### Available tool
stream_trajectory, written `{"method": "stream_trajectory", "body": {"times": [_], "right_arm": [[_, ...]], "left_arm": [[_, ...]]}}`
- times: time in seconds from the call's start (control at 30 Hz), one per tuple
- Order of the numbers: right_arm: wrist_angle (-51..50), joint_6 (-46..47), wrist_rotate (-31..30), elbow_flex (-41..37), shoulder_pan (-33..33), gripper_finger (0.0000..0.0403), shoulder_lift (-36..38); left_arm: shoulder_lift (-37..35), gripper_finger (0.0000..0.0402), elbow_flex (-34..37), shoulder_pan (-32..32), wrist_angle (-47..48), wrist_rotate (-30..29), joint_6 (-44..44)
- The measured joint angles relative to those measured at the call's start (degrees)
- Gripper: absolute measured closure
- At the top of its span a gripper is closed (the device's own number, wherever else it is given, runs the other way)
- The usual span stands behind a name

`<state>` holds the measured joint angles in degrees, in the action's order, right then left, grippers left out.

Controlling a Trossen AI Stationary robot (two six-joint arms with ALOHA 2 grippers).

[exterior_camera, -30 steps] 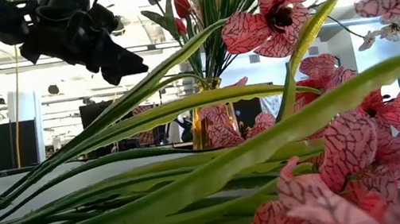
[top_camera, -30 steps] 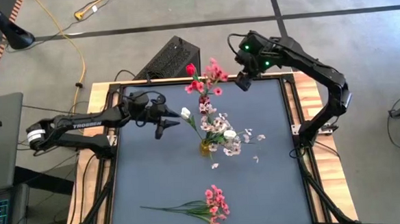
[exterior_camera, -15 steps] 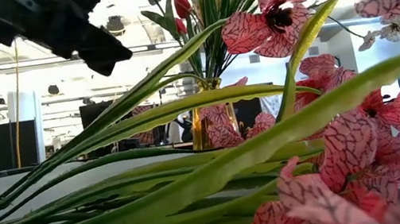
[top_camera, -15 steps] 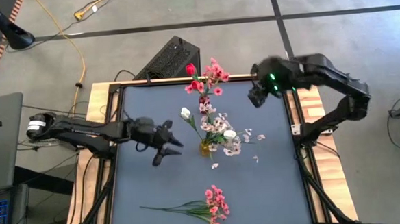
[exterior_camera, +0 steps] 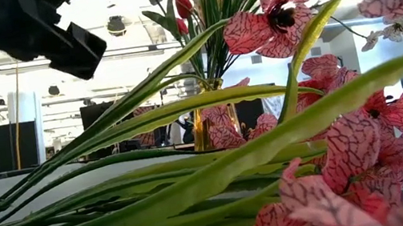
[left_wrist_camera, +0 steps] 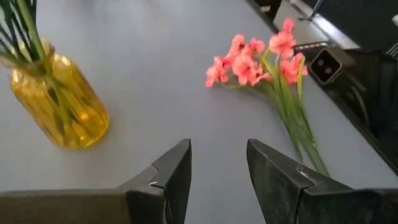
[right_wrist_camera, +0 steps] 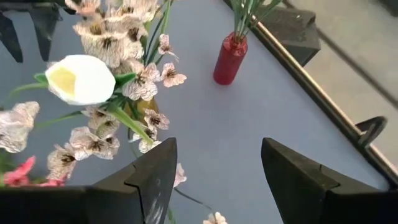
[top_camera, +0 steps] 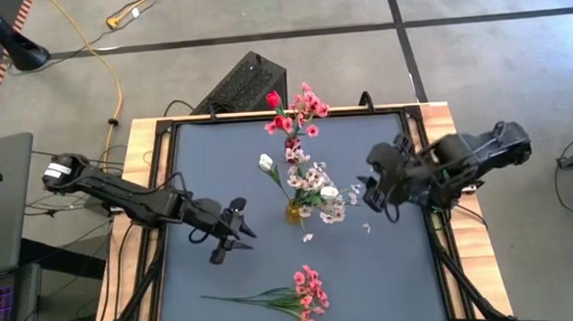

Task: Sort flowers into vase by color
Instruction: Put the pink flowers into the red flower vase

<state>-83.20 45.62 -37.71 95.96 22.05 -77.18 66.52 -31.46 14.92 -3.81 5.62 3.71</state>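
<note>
High view, grey table [top_camera: 391, 273], concrete floor [top_camera: 497, 61], both arms' fingers released, empty.

No writing, label, brand, number or sign can be read in any of the four views.
</note>
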Motion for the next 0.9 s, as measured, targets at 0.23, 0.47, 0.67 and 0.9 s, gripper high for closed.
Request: {"method": "stream_trajectory", "body": {"times": [0.23,0.47,0.67,0.9], "right_arm": [[1.06,0.01,-1.93,-1.61,2.50,0.0143,-0.98],[3.23,0.61,-3.83,-1.60,5.94,0.0143,-1.41],[4.17,2.43,-6.30,-1.59,7.97,0.0143,-2.51],[7.94,2.59,-6.17,-1.57,9.20,0.0143,-5.14]], "left_arm": [[0.62,0.0258,-2.21,1.71,8.25,-0.24,1.53],[1.62,0.0258,-8.34,4.71,17.31,-7.48,1.57],[4.14,0.0258,-8.57,7.48,17.45,-8.01,4.83],[11.36,0.0258,-8.59,12.71,14.02,-11.36,11.14]]}}
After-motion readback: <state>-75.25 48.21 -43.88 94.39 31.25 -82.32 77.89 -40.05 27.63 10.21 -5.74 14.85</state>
